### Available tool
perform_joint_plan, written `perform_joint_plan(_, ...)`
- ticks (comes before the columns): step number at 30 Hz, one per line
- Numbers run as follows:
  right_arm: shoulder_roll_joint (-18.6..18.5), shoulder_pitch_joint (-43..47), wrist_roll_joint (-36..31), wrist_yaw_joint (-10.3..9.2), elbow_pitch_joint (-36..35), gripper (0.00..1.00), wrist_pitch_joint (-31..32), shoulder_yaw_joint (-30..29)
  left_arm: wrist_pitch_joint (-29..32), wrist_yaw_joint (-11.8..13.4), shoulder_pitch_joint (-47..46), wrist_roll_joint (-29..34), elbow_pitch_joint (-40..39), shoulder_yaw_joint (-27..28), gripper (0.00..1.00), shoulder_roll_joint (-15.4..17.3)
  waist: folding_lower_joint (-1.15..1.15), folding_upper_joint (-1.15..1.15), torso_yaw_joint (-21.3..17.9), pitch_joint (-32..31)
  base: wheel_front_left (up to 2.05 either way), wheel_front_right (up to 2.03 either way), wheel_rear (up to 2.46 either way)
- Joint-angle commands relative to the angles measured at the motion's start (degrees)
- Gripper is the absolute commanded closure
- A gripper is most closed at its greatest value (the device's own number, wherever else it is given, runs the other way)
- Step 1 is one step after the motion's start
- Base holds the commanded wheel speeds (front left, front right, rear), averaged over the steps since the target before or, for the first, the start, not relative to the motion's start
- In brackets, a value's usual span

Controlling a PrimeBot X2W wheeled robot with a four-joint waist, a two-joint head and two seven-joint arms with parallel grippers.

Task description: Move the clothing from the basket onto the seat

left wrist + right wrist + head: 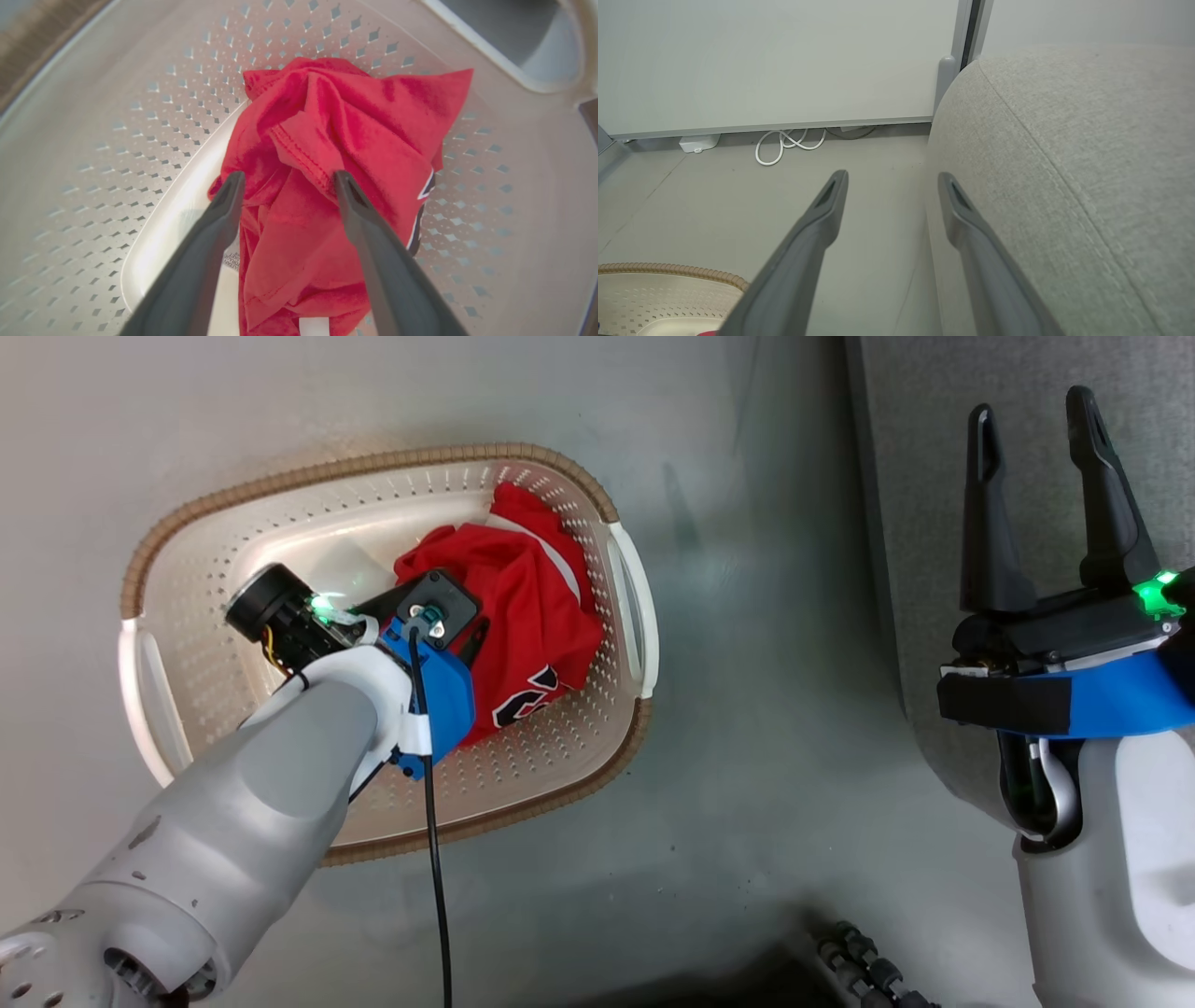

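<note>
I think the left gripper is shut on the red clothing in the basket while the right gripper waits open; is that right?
Not quite: the left wrist view shows the left gripper open over the clothing in the basket; the right gripper is open.

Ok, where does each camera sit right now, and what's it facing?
Head view: on the head, facing down at floor, basket with clothing, and seat; left forearm and open right end effector show.
Left wrist view: on the left wrist, facing into the basket at the clothing; open left end effector shows.
Right wrist view: on the right wrist, facing floor, wall and seat; right end effector shows.
Shared: all three show the basket.
</note>
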Motion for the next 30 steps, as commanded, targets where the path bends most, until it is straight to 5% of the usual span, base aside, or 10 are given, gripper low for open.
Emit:
perform_joint_plan(1,-0.23,-1.26,0.00,0.01,-0.42,0.00,-0.20,-0.04,0.30,-0.06,-1.26,0.10,-0.20,-0.18,0.00,0.33,-0.01,0.00,-0.11,1.40,0.00,0.00,0.00)
perform_joint_plan(21,-0.28,-2.24,0.27,0.01,-0.78,0.00,-0.07,-0.04,3.21,-0.06,-2.39,2.14,1.55,-0.26,0.00,-0.18,-0.01,0.00,-0.58,8.14,0.00,0.00,0.00)
perform_joint_plan(22,-0.31,-2.25,0.25,0.01,-0.73,0.00,-0.07,-0.12,3.19,-0.06,-2.45,2.15,1.62,-0.26,0.17,-0.38,-0.01,0.00,-0.53,8.19,0.00,0.00,0.00)
perform_joint_plan(24,-0.32,-2.30,0.18,0.01,-0.60,0.00,-0.07,-0.20,2.84,-0.06,-2.67,2.46,1.64,-0.26,1.00,-0.61,-0.01,0.00,-0.45,8.16,0.00,0.00,0.00)
perform_joint_plan(30,-0.32,-2.57,-0.08,0.01,-0.51,0.00,-0.09,-0.10,2.39,-0.06,-2.26,3.02,1.12,-0.26,1.00,-1.26,-0.01,0.00,-0.22,7.17,0.00,0.00,0.00)
